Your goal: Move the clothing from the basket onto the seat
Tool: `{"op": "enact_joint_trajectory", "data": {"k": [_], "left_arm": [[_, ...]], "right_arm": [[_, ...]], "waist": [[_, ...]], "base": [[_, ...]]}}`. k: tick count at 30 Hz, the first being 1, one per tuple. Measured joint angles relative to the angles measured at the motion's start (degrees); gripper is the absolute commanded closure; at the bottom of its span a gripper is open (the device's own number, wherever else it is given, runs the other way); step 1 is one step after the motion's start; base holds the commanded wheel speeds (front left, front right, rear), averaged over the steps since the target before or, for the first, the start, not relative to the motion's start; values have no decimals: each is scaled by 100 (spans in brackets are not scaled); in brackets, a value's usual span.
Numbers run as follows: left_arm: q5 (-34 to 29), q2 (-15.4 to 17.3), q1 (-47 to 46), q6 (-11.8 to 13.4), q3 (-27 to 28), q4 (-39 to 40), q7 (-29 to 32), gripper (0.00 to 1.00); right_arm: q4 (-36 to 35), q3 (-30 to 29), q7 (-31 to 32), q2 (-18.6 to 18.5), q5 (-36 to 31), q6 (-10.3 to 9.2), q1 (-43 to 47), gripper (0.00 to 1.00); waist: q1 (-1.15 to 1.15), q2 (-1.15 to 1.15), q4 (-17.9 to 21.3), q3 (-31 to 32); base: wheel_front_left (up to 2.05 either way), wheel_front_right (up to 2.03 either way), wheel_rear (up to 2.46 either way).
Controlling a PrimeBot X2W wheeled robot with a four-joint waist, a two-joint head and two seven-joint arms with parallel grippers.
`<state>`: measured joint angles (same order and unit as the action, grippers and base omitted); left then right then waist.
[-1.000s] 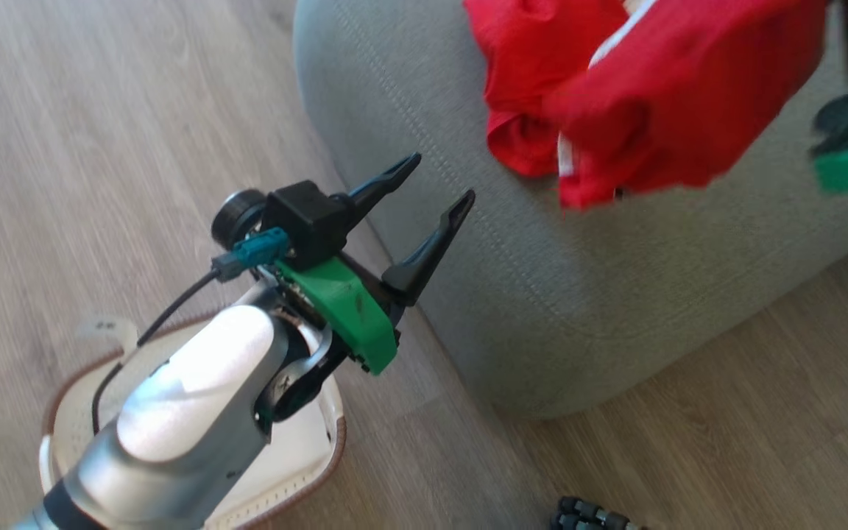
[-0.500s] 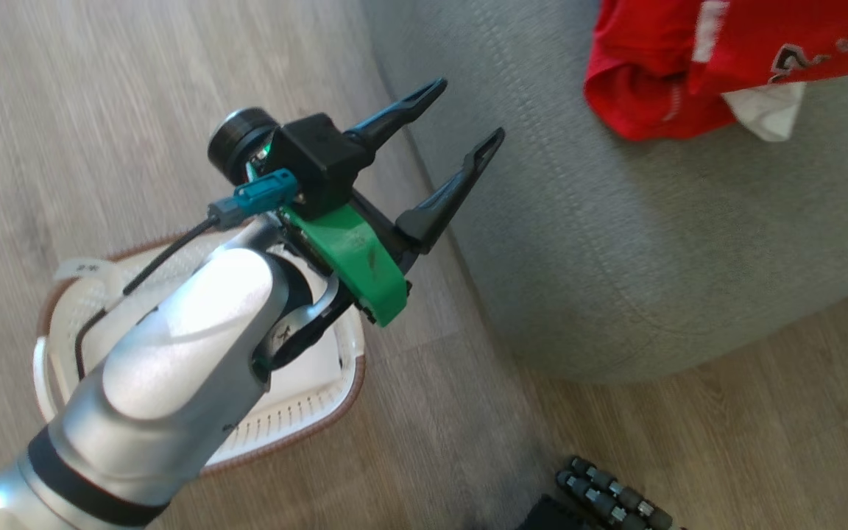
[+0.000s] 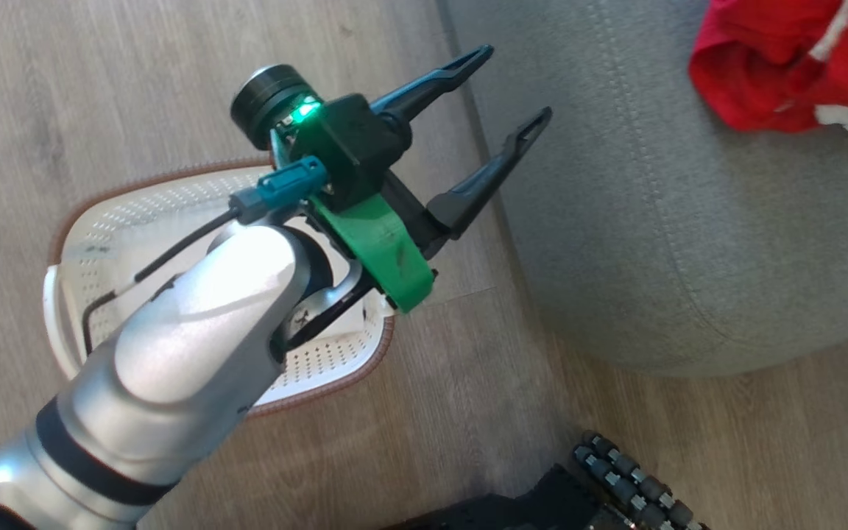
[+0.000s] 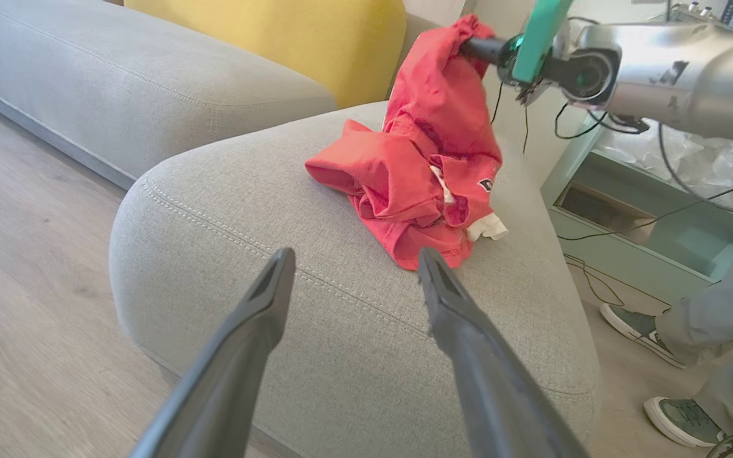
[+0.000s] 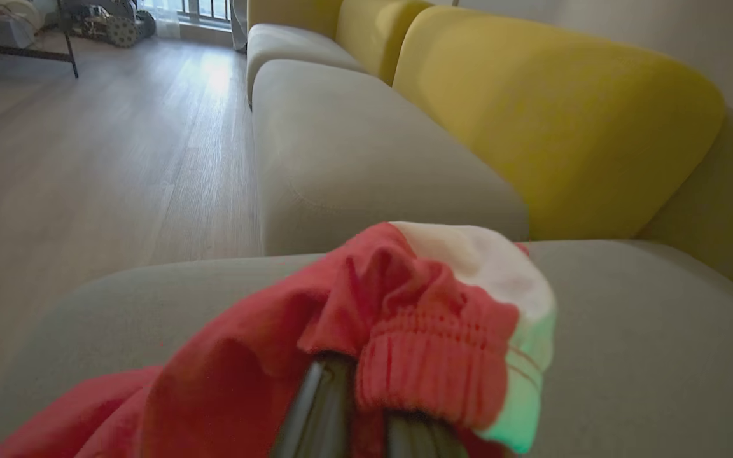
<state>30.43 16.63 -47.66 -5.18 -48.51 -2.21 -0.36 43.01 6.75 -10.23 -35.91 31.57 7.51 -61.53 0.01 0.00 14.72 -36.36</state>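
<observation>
1. Black fingers of the left claw [image 3: 516, 82] are seen spread wide and empty, held over the wooden floor [image 3: 63, 73] at the rounded corner of the seat [image 3: 652, 221].
2. Beneath that forearm [image 3: 196, 324] the basket [image 3: 115, 228] is set on the floor beside the seat. No red is seen in the part left uncovered by the arm, so little is judged to be left inside.
3. Farther on, the clothing [image 4: 417, 178] is heaped on the seat's top, just back from the stitched edge. Its upper end is held up by the right claw [image 4: 474, 48], whose fingers [image 5: 319, 410] are closed on a gathered hem.
4. The release is judged to be the step in hand: the right claw should be lowered until the hanging fabric lies slack, then opened and drawn straight up so that no fold is snagged.
5. Bare cushion is left all round the heap. A yellow back cushion [image 4: 290, 38] stands behind, and a person's shoes [image 4: 637, 327] are seen on the floor past the far edge, where a swing should be avoided.
</observation>
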Motion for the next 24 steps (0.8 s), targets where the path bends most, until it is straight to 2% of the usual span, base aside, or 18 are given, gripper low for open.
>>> {"op": "enact_joint_trajectory", "data": {"k": [4,10,16,17,18,19,24], "left_arm": [[1,-55,-29,-35,-58,-92,-138,0],[9,-60,-27,-36,-58,-230,-282,0],[70,-87,-25,-35,-62,-341,-380,0],[70,-88,-24,-35,-63,-359,-385,0],[71,-88,-17,-35,-64,-375,-387,0],[94,-88,-7,-35,-65,-390,-423,0],[170,-82,107,-26,-56,-504,-537,0]], "right_arm": [[347,455,778,41,92,0,-20,100],[443,1069,2042,98,601,0,-11,100],[430,1304,2404,-55,933,0,-9,100],[430,1347,2431,-66,949,0,-9,73],[430,1392,2437,-68,964,0,-8,41],[427,1427,2440,-68,987,0,-6,0],[482,1603,2778,-81,1093,0,16,0]], "waist": [[-1,0,-146,-57],[-1,0,-248,52],[-1,0,-294,206],[-1,0,-293,239],[-1,0,-291,278],[-1,0,-286,324],[-1,0,-225,621]], "base": [[0,0,0],[0,0,0],[0,0,0],[0,0,0],[0,0,0],[0,0,0],[0,0,0]]}}
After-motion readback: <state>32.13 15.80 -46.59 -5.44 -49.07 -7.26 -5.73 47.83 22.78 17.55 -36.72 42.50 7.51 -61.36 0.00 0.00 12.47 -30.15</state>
